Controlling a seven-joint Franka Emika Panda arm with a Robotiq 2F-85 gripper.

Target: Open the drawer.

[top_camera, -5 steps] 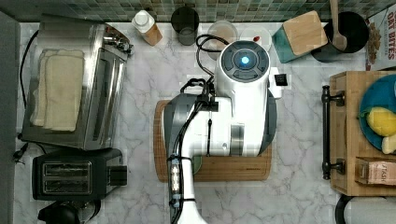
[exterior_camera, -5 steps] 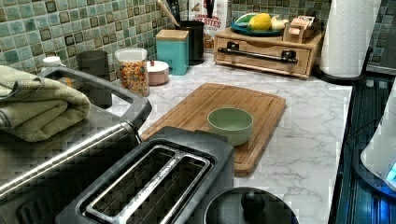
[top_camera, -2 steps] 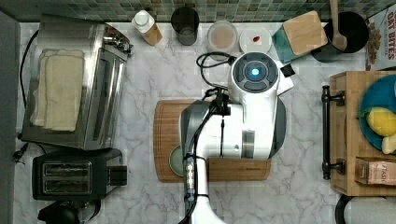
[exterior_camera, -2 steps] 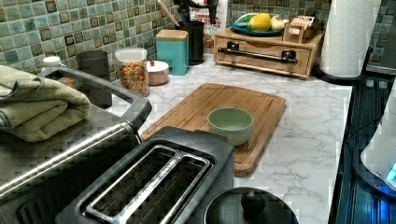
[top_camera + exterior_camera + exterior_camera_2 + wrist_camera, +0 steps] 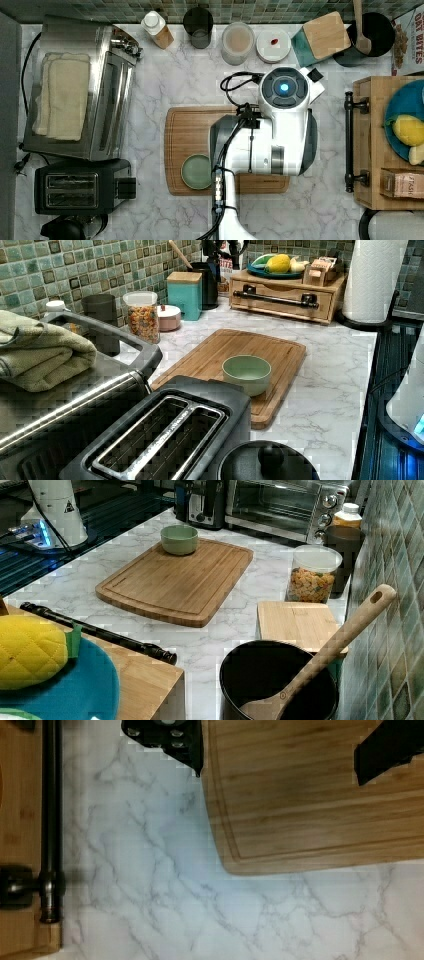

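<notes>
The drawer [image 5: 284, 299] is sitting closed at three o'clock in the top view, its black bar handle [image 5: 349, 141] facing the bamboo cutting board [image 5: 187, 135]. The claw [image 5: 280, 747] is hanging released above the marble desk [image 5: 165, 880].

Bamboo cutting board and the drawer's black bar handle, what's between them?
Only bare marble counter separates the bamboo cutting board from the black bar handle in the wrist view.

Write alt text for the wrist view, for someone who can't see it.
Looking down past two dark gripper fingers at white marble counter: a bamboo cutting board corner lies on one side, and the wooden drawer with its black bar handle on the other, untouched.
</notes>
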